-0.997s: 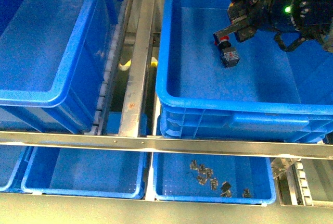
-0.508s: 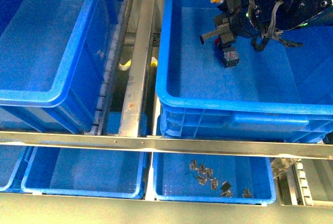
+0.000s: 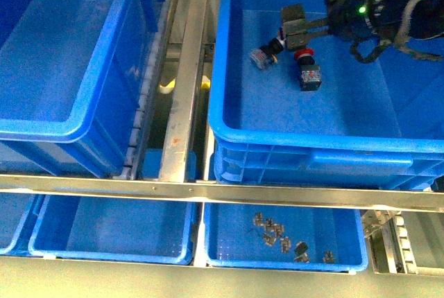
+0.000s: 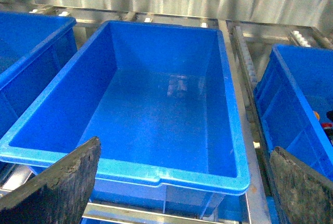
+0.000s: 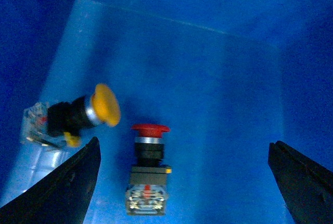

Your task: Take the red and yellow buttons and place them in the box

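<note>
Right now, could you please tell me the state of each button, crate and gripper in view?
yellow button: released, on its side in the right crate
red button: lying on the crate floor
right crate: holds both buttons
left crate: empty
right gripper: open
left gripper: open

Right arm reaching in from the far right — both tools spread open.

The right arm's dark wrist, with looped cables and a green light, sits at far right; its tool (image 3: 295, 24) points left, jaws apart and holding nothing. The left tool (image 4: 182, 187) shows only in its wrist view — two dark fingers (image 4: 57, 190) set wide apart, nothing between them.
</note>
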